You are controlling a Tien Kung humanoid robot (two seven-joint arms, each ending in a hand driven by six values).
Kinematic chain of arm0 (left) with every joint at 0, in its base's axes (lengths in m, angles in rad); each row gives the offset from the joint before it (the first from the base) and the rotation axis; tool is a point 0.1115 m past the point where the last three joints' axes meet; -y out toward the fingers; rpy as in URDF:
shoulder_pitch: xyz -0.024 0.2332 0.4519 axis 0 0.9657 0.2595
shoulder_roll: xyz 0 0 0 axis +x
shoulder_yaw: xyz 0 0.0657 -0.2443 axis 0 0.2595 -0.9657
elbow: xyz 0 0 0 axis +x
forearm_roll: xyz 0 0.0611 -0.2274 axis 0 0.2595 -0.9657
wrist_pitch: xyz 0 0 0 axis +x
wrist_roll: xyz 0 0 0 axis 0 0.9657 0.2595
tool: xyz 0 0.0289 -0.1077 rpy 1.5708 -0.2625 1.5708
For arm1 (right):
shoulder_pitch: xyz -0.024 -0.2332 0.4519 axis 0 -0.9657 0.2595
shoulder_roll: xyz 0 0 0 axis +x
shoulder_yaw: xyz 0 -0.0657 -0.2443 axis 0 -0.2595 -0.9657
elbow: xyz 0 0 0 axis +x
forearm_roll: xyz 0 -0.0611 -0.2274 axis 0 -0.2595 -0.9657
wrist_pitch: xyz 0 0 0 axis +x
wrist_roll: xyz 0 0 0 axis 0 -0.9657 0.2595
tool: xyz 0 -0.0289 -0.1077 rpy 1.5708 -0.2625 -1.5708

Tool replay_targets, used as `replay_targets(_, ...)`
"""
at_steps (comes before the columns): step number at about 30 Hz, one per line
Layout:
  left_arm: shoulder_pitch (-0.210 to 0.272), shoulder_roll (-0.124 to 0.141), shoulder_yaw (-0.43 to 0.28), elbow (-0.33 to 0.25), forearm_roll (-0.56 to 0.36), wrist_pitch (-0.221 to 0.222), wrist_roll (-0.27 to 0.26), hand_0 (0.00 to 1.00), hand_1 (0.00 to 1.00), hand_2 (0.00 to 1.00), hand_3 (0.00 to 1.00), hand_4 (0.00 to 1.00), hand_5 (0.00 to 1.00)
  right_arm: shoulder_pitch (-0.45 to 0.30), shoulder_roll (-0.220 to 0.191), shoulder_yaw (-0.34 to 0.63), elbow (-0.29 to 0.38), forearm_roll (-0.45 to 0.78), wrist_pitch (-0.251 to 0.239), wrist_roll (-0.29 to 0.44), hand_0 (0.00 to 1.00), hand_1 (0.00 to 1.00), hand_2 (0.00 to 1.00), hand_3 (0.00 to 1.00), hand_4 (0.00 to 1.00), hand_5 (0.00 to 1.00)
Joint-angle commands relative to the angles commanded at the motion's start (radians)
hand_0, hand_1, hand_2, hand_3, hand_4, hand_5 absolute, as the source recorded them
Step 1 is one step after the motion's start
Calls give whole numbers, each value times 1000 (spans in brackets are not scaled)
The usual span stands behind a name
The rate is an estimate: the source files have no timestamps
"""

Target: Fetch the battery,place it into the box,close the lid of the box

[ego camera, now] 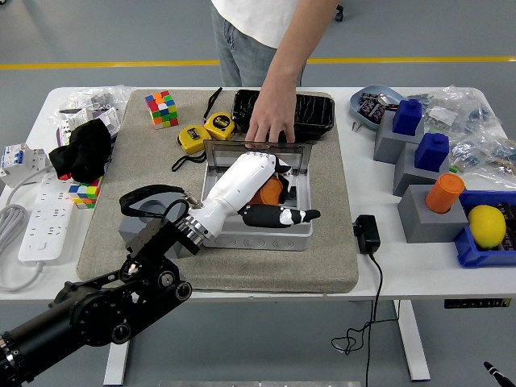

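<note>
My left hand [270, 211] sits over the open box [256, 234], fingers wrapped around the orange battery [266, 192]. A person's hand [268, 126] steadies the raised lid [256, 149]. I judge releasing and closing remain.

Orange battery held over the open grey box.

The battery [268, 192] is an orange, rounded piece, only partly seen, held in my left hand over the box's open cavity. The box [266, 232] is light grey and rectangular, standing flat near the middle of the bench on a grey-brown pad. Its lid [256, 151] has a clear panel in a grey frame and stands raised at the far edge, hinged open.
</note>
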Motion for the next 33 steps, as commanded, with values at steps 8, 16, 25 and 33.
replay_targets(8,-44,-45,12,135,-34,19,-17,53,2,2,2,966,638,3,-2,-12,1,3,1,1,966,839,759,806,998,998)
replay_targets(16,-83,-88,7,246,-48,32,-24,54,2,2,2,964,641,8,-4,-24,2,7,2,2,967,839,759,806,998,998)
replay_targets(25,-94,-93,-4,296,-55,42,-28,57,2,2,2,964,648,6,-4,-29,0,10,2,1,967,839,759,806,998,998)
replay_targets(33,-92,-93,-2,298,-54,54,-43,65,2,2,2,968,651,9,-4,-22,2,7,4,1,967,839,759,806,998,998)
